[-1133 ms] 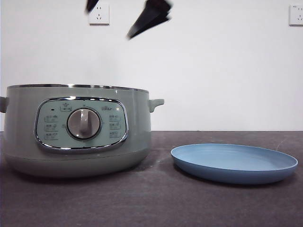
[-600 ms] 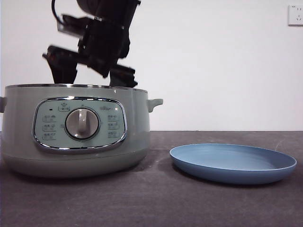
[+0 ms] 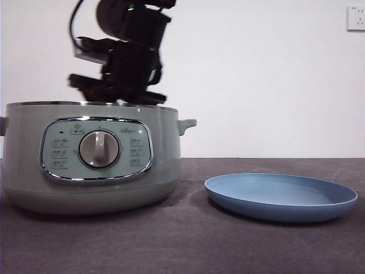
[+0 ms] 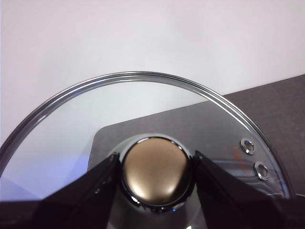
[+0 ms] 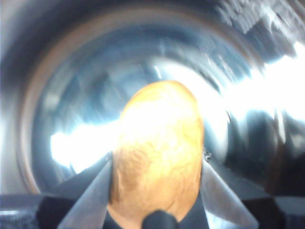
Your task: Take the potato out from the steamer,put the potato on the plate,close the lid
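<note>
The sage-green steamer [image 3: 91, 165] stands lidless at the left of the front view. My right arm [image 3: 122, 63] reaches down into it from above, with its fingertips hidden below the rim. Inside the blurred pot [image 5: 62, 95], my right gripper [image 5: 157, 160] has one jaw pressed to each side of the orange-brown potato [image 5: 157, 143]. The light-blue plate [image 3: 280, 197] lies bare to the right of the steamer. Out of the front view, my left gripper [image 4: 155, 162] is shut on the shiny knob of the glass lid [image 4: 143, 102], holding it in the air.
A dark table [image 3: 188, 245] carries the steamer and plate, with a white wall behind. A wall socket [image 3: 356, 17] sits at the upper right. The steamer's side handle [image 3: 187, 124] sticks out towards the plate.
The right arm came down from the top of the front view until its fingers dropped inside the steamer. The steamer and plate have stayed put.
</note>
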Controlling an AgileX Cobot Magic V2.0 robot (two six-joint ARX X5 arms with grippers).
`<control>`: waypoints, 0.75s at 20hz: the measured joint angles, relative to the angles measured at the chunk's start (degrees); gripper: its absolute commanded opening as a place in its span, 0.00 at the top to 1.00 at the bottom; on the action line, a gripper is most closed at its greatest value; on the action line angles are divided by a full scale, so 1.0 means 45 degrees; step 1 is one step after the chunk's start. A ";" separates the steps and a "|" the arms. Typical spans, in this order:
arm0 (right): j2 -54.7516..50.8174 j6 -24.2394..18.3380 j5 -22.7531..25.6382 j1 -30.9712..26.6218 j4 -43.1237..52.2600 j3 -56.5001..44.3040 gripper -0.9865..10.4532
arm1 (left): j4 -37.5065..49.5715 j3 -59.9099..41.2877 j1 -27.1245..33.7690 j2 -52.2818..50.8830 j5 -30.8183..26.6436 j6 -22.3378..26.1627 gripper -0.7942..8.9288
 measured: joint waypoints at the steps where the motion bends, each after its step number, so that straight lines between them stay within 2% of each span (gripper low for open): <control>1: -0.0408 -0.0039 0.0005 -0.0379 -0.0549 0.0073 0.92 | 0.0000 0.0000 0.0000 0.0000 -0.0010 0.0000 0.93; 4: -0.3512 -0.0044 0.0015 -0.1739 -0.1656 0.0272 0.92 | -0.0005 -0.0005 0.0000 0.0000 0.0141 0.0000 0.93; 8: -0.7067 0.0073 0.0015 -0.3361 -0.3288 0.0423 0.92 | -0.0005 -0.0005 0.0000 0.0029 0.1389 0.0000 0.93; 10: -0.7946 0.0262 0.0015 -0.4284 -0.4313 0.0423 0.92 | -0.0005 -0.0005 0.0000 0.0097 0.1841 0.0000 0.93; 15: -0.8534 0.1093 0.0044 -0.6047 -0.4405 0.0379 0.92 | -0.0010 -0.0005 -0.0005 0.0287 0.3041 0.0000 0.93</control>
